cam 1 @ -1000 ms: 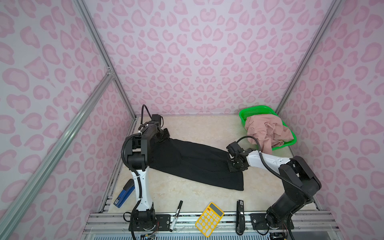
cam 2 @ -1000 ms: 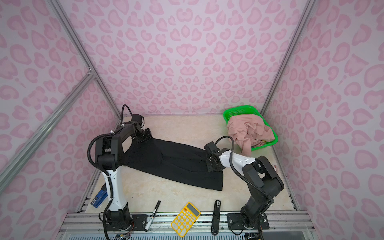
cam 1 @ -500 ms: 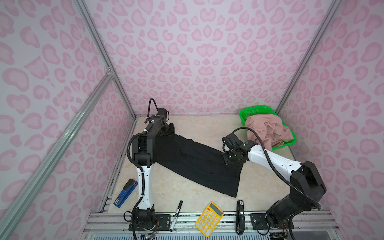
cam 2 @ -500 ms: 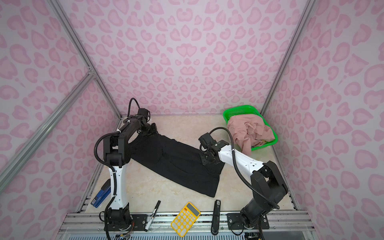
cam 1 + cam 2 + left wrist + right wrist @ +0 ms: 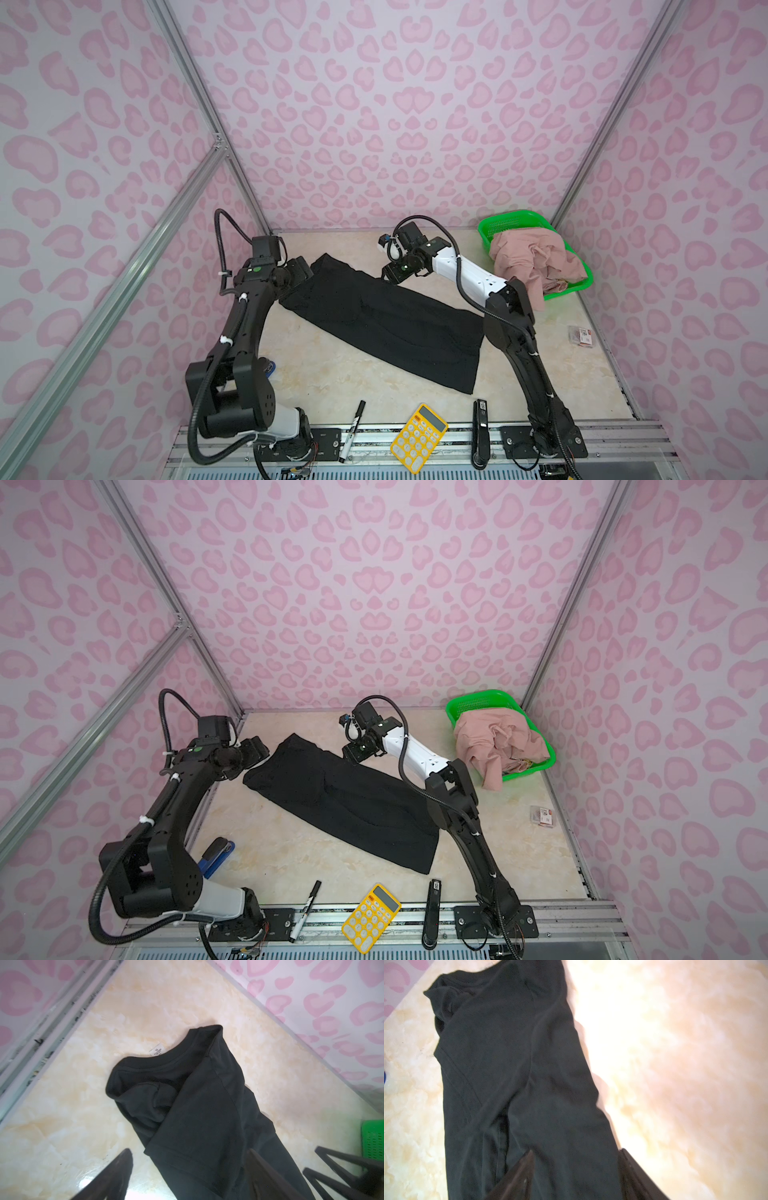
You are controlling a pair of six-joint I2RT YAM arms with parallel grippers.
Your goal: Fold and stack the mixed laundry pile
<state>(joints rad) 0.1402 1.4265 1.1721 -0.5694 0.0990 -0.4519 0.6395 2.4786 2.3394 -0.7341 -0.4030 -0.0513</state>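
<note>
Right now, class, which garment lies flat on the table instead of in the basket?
The black T-shirt, stretched flat on the table; the dusty-pink garment sits crumpled in the green basket.

This is a staged robot test booth, not a home: pink-patterned panels (image 5: 374, 104) on aluminium struts (image 5: 199, 95) enclose a marble-look tabletop (image 5: 332, 374), with robot arms (image 5: 469, 272) bolted to its near-edge rail (image 5: 374, 436).

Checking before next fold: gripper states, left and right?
Left gripper: open, over the black shirt, holding nothing.
Right gripper: open, over the same shirt, holding nothing.
</note>
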